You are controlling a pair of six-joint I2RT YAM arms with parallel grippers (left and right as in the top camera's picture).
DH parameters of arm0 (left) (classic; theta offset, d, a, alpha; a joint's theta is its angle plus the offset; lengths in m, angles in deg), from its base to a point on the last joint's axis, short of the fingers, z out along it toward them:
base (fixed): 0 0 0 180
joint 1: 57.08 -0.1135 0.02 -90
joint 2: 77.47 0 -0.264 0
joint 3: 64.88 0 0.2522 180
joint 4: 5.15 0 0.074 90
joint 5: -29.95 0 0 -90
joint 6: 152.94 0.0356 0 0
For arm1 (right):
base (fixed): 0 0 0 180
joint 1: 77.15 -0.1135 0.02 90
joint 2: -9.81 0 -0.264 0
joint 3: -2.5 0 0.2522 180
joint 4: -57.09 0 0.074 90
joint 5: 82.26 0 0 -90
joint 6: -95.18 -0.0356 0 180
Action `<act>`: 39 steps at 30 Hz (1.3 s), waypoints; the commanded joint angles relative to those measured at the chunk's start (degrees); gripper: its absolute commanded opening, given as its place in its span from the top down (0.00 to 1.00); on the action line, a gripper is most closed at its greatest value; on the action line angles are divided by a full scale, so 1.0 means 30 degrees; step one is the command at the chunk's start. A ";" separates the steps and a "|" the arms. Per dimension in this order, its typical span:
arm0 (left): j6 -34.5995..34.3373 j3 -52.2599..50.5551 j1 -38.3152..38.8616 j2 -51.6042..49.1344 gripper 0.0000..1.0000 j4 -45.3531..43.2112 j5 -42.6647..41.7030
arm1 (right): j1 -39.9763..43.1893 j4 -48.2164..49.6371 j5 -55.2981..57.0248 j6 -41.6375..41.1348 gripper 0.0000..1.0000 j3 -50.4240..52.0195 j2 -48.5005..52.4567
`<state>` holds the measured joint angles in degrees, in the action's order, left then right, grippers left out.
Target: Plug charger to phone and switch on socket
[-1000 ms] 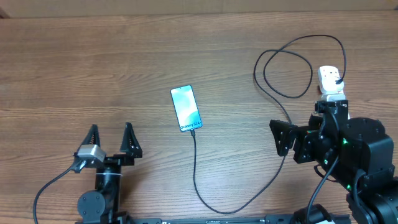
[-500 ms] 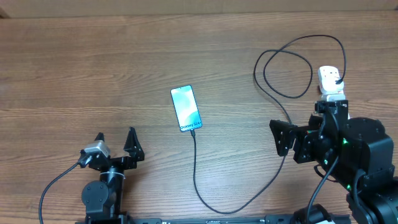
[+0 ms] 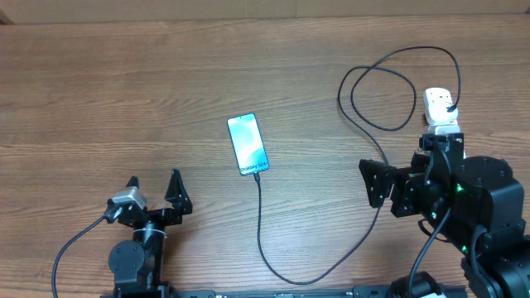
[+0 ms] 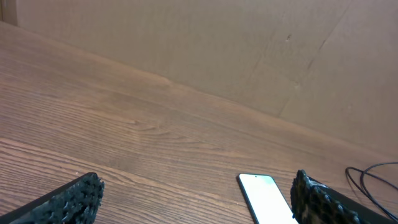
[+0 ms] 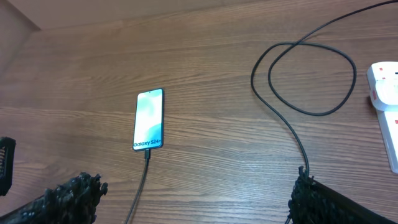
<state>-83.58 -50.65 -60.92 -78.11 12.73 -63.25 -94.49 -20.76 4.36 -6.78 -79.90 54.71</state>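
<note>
On table [image 3: 99,74]: phone [image 3: 248,145], charger [image 3: 259,215] attached, untouched between left end effector [image 3: 153,179] and right end effector [image 3: 372,184], both released.

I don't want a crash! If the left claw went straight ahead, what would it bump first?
Probably nothing: the left claw points over bare brown wooden table; the slim glowing blue-screened phone lies off to its right.

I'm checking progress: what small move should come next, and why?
Probably swing the open right claw toward the red switch on the power strip: the cable already meets the phone, so only switching seems left.
</note>
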 commanded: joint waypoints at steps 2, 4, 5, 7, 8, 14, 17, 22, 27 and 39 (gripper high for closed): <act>-0.0051 -0.0066 0.0080 0.0146 0.01 0.0058 0.0211 | 0.0095 0.0874 0.1355 0.0109 0.00 0.0546 -0.0335; -0.0051 -0.0066 0.0080 0.0146 0.00 0.0058 0.0219 | 0.0736 0.3235 0.1610 0.0182 0.00 0.2535 -0.1399; -0.0051 -0.0066 0.0080 0.0146 0.00 0.0058 0.0211 | 0.0874 0.3883 0.1610 0.0175 0.00 0.3235 -0.1814; -0.0051 -0.0066 0.0080 0.0146 0.00 0.0058 0.0219 | 0.1195 0.5792 0.1581 0.0153 0.00 0.5639 -0.3286; -0.0051 -0.0066 0.0080 0.0146 0.00 0.0058 0.0211 | 0.1282 0.6747 0.1559 0.0153 0.00 0.6958 -0.4138; -0.0051 -0.0066 0.0080 0.0146 0.00 0.0058 0.0219 | 0.1683 1.0142 0.1545 0.0007 0.00 1.2160 -0.7898; -0.0051 -0.0066 0.0080 0.0146 0.01 0.0058 0.0211 | 0.1989 1.1686 0.1537 -0.0291 0.00 1.4994 -1.0134; -0.0051 -0.0066 0.0080 0.0146 0.01 0.0058 0.0211 | 0.2412 1.4863 0.0933 -0.0576 0.00 1.8331 -1.3034; -0.0051 -0.0066 0.0080 0.0146 0.01 0.0058 0.0219 | 0.2492 1.8331 0.0321 -0.0576 0.00 2.0371 -1.4921; -0.0051 -0.0066 0.0080 0.0146 0.01 0.0066 0.0211 | 0.2499 1.9832 0.0087 -0.1428 0.00 2.2731 -1.4921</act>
<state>-83.61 -50.65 -60.92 -78.11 12.75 -63.01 -87.30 38.84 5.09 -9.23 -12.36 10.50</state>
